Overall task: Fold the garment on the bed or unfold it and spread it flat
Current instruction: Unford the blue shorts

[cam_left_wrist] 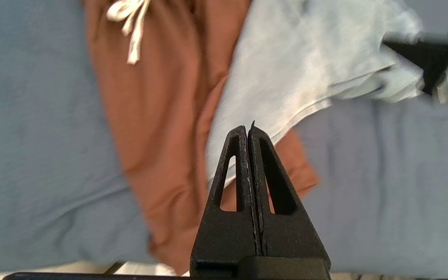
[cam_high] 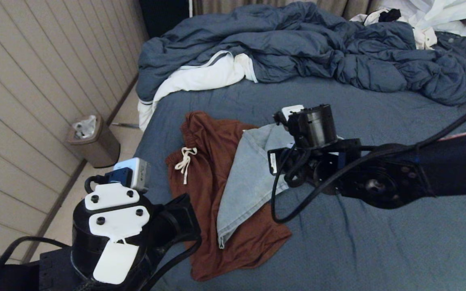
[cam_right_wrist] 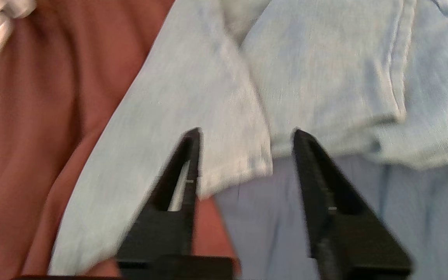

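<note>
The light blue garment lies crumpled near the middle of the bed, its left part overlapping rust-brown shorts. My right gripper hovers over a folded hem, jaws parted and holding nothing; I judge it should close on one layer only, clear of the shorts. My left gripper waits pressed shut and empty above the garment's near corner. The sheet is wrinkled; a bunched duvet lies beyond. A bin stands on the floor by the panelled wall.
</note>
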